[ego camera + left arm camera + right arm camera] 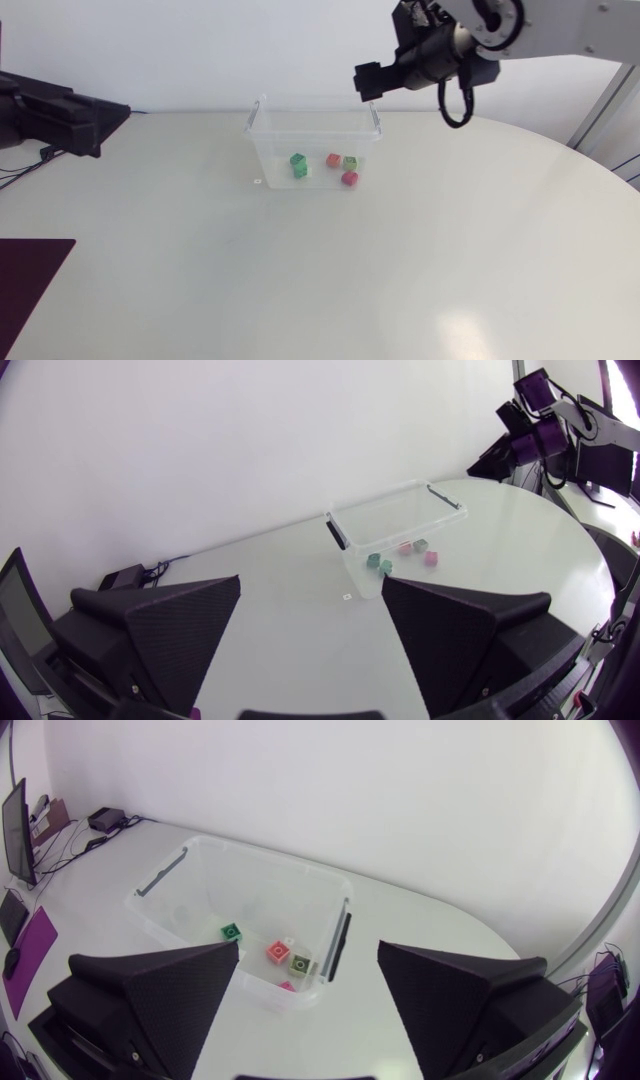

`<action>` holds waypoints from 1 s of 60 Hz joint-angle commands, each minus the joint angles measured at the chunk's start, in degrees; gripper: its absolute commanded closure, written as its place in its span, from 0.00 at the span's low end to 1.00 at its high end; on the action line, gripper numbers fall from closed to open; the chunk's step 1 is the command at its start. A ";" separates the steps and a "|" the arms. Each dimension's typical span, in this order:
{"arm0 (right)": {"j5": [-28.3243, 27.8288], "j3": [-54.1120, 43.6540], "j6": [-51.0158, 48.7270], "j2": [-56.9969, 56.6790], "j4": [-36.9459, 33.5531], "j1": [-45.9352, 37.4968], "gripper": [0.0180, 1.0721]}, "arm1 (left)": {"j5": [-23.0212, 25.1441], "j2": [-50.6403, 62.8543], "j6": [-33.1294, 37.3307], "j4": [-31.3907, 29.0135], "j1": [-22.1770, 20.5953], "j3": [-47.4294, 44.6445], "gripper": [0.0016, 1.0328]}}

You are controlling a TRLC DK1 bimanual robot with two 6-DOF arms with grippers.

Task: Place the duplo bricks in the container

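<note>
Several bricks [349, 178] lie inside the container [270, 145] in the head view; right gripper [368, 80] hangs above its far corner, spread unclear there. Left wrist view: left gripper [310, 585] gapes wide, empty, container ahead. Right wrist view: right gripper gapes wide, empty; pink brick [288, 986] half hidden by the wall.

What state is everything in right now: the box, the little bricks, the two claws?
container: upright, no lid, top open.
green brick: inside the container.
red brick: inside the container.
olive brick: inside the container.
magenta brick: inside the container.
left gripper: open, empty.
right gripper: open, empty, raised near the container.
</note>
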 commanded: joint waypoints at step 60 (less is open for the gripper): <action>2.12 -55.63 -11.84 -64.09 11.58 -14.98 0.04 | -1.71 -26.83 0.28 10.38 4.83 -26.36 0.04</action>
